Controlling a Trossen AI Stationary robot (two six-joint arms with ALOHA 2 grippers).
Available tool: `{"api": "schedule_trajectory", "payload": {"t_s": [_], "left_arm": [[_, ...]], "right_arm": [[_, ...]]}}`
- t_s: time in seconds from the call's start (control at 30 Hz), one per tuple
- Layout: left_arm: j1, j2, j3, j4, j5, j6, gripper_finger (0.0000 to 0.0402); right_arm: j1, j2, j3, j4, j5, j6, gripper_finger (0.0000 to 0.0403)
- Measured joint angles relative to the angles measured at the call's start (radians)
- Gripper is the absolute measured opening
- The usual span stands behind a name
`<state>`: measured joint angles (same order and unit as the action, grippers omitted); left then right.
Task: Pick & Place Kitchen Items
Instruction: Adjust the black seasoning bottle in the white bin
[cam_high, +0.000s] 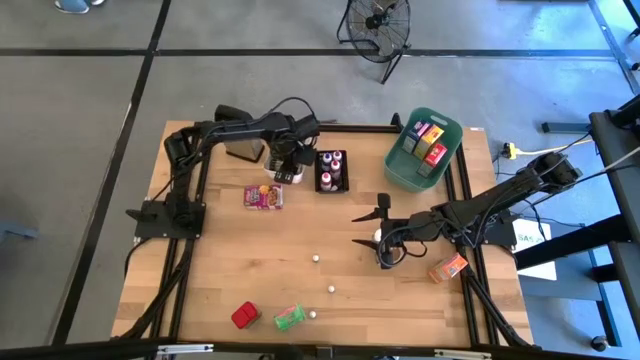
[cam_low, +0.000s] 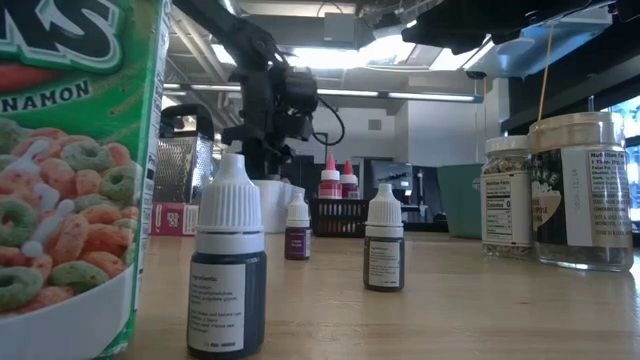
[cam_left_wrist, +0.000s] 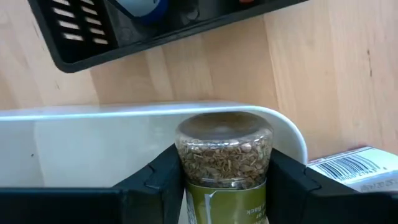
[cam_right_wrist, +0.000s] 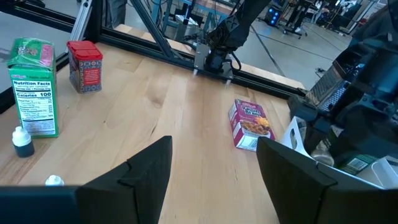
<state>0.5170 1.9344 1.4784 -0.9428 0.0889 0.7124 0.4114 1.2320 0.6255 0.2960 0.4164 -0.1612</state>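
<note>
Over the white bin (cam_left_wrist: 292, 134), at the table's far edge, the left gripper (cam_left_wrist: 224, 180) was found clamped on a spice jar (cam_left_wrist: 224, 155), one dark finger against each side of the glass. The jar stood upright between the fingers, its lid level with the bin's rim, a hold judged suited to lifting it out of the bin without tipping. Whether its base touched the bin floor could not be determined.

Just beside the white bin sat a black bin (cam_high: 332, 170) already carrying small capped bottles (cam_high: 331, 158), and a red cereal packet (cam_high: 263, 196) lay on the bare wood near it. Farther along from the white bin, a teal bin (cam_high: 400, 165) held several packets; the sorting appeared to group like items by container.

Well apart from the white bin, toward mid-table, the right gripper (cam_high: 367, 229) waited with fingers spread and nothing between them. Still unsorted, well apart from the white bin at the table's near edge, were a red packet (cam_high: 244, 315) and a green packet (cam_high: 288, 318); an orange packet (cam_high: 448, 267) lay beyond the right arm. Loose small bottles (cam_high: 331, 289) remained between them.
</note>
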Motion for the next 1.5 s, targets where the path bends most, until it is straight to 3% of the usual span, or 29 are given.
{"api": "schedule_trajectory", "payload": {"t_s": [0.27,0.47,0.77,0.87,1.03,1.13,1.2,1.3,1.5], "left_arm": [[-0.011,-0.073,0.002,-0.003,0.001,-0.011,0.0161],[-0.012,-0.14,0.002,-0.002,0.001,-0.026,0.0161],[-0.013,-0.341,0.003,-0.003,-0.002,-0.103,0.0162],[-0.012,-0.429,0.003,0.012,0.077,-0.142,0.0162],[-0.004,-0.555,0.002,0.068,0.361,-0.207,0.0162],[-0.016,-0.621,-0.05,0.199,0.49,-0.274,0.0162],[-0.036,-0.659,-0.113,0.31,0.516,-0.322,0.0162],[-0.07,-0.716,-0.244,0.554,0.515,-0.426,0.0162],[-0.161,-0.764,-0.551,1.236,0.457,-0.654,0.0162]], "right_arm": [[-0.006,0.0,0.0,0.002,0.08,-0.009,0.0236],[-0.005,0.0,0.0,0.002,0.081,-0.011,0.0236],[-0.005,0.0,0.0,0.001,0.08,0.013,0.0236],[-0.005,0.0,0.0,-0.001,0.064,0.016,0.0236],[-0.005,0.0,0.0,0.01,0.015,0.015,0.0236],[-0.005,0.0,0.0,0.031,0.015,0.021,0.0236],[-0.005,0.0,0.0,0.051,0.017,0.027,0.0236],[-0.005,0.0,0.0,0.079,0.017,0.043,0.0243],[-0.005,0.0,0.0,0.145,0.088,0.044,0.028]]}}
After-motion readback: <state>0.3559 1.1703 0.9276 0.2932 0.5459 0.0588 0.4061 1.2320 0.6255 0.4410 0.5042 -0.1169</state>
